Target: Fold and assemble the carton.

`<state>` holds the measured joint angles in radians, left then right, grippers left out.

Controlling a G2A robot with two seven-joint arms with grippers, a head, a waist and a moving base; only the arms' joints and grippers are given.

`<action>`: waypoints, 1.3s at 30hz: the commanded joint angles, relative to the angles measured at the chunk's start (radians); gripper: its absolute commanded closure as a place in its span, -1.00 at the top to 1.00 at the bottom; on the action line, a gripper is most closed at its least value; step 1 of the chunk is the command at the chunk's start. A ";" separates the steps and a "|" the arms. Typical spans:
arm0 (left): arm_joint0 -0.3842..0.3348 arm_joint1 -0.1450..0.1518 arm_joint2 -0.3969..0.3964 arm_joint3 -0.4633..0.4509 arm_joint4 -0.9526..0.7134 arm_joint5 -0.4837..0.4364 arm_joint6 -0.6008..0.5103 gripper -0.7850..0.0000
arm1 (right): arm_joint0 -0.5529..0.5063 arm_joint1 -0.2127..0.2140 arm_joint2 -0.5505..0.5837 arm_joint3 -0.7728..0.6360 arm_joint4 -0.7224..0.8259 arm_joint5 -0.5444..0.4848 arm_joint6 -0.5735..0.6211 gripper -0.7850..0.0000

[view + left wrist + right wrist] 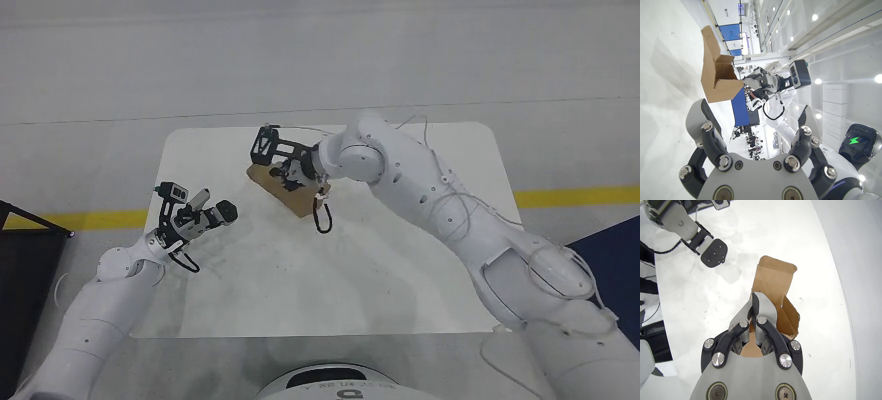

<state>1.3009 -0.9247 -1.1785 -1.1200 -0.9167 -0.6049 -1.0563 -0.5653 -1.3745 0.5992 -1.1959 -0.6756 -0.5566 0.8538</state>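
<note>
We are clamping our right claw [754,298] on one thin wall of the brown corrugated carton [772,279], likely to steady its half-folded, open-ended shell on the smooth white worktop [400,270]. Our left claw [755,106] is hovering nearby with ribbed fingers [710,115] spread apart, empty, probably waiting to press loose flaps.

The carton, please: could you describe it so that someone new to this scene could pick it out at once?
Start from the white table. In its far half, the right gripper is shut on the carton, and the open left gripper is apart from it. The carton is the only brown cardboard thing there: a partly folded box with its flaps open.
</note>
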 commanded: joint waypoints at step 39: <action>-0.100 -0.026 0.088 -0.334 0.746 0.499 0.374 -1.00 | -0.330 0.158 0.242 -0.320 -0.058 -0.128 -0.004 -1.00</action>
<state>1.1998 -0.9509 -1.0889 -1.4511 -0.1767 -0.1028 -0.6840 -0.8943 -1.2165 0.8423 -1.5146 -0.7324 -0.6873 0.8507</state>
